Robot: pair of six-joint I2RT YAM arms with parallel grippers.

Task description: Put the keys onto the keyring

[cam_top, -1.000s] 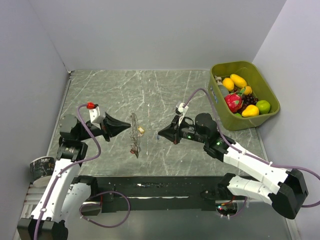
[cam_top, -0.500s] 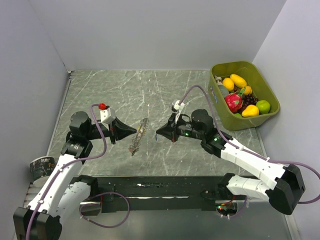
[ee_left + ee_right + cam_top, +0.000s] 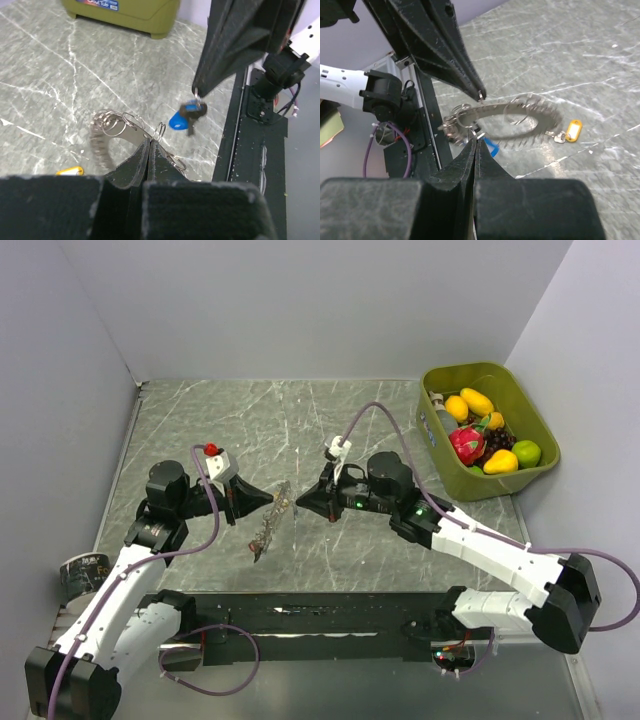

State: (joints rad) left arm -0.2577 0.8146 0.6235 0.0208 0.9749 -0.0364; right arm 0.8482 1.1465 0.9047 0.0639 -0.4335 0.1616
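My left gripper (image 3: 271,502) (image 3: 150,140) is shut on the rim of the keyring (image 3: 270,525) (image 3: 101,142) (image 3: 520,117), a wide grey metal ring with a beaded edge, held above the table and seen edge-on from above. Small split rings (image 3: 117,122) hang on it. My right gripper (image 3: 299,503) (image 3: 475,138) is shut on the small ring of a blue-headed key (image 3: 182,118) (image 3: 491,148), which dangles just beside the keyring. A yellow-tagged key (image 3: 571,131) (image 3: 70,171) lies on the table under the ring. The two grippers' tips are close together.
A green bin (image 3: 523,400) (image 3: 125,12) of toy fruit stands at the back right. The black base rail (image 3: 300,615) runs along the near edge. Grey walls close in the marble table (image 3: 200,420) on three sides.
Both arms have moved toward each other. The left gripper carried the keyring right and tilted it, and the right gripper brought the blue key left up to the ring.
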